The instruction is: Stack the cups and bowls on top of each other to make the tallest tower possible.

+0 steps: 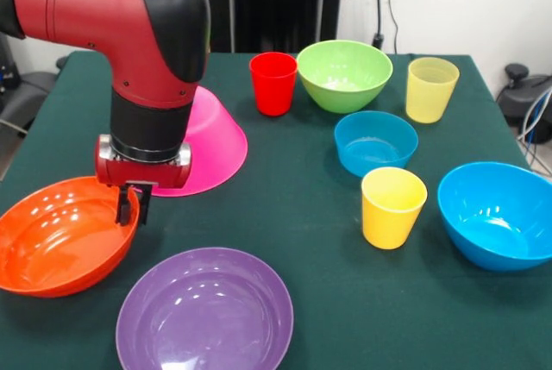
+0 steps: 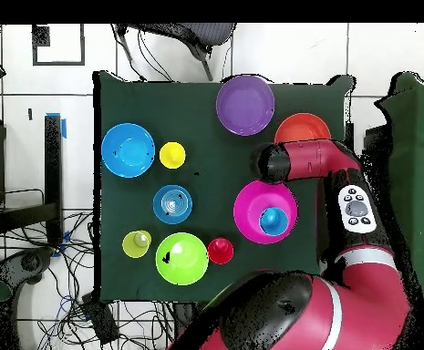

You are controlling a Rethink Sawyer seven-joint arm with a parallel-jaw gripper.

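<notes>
My gripper [image 1: 134, 207] is low at the right rim of the upright orange bowl [image 1: 56, 236], with one finger inside the rim and one outside, closed on it. Behind the arm, the big pink bowl [image 1: 216, 141] lies upside down. The overhead view shows the blue cup [image 2: 274, 221] on the pink bowl [image 2: 252, 205]; the arm hides that cup in the front view. The purple bowl [image 1: 204, 311] stands near the front. The red cup [image 1: 273, 83], green bowl [image 1: 343, 74], pale yellow cup [image 1: 431, 88], small blue bowl [image 1: 375, 141], opaque yellow cup [image 1: 392, 206] and medium blue bowl [image 1: 500, 213] stand apart.
The green cloth table [image 1: 285, 215] has bare cloth between the pink bowl and the small blue bowl. The orange bowl is at the table's left edge in the front view. Cables lie on the floor [image 2: 51, 273] beside the table.
</notes>
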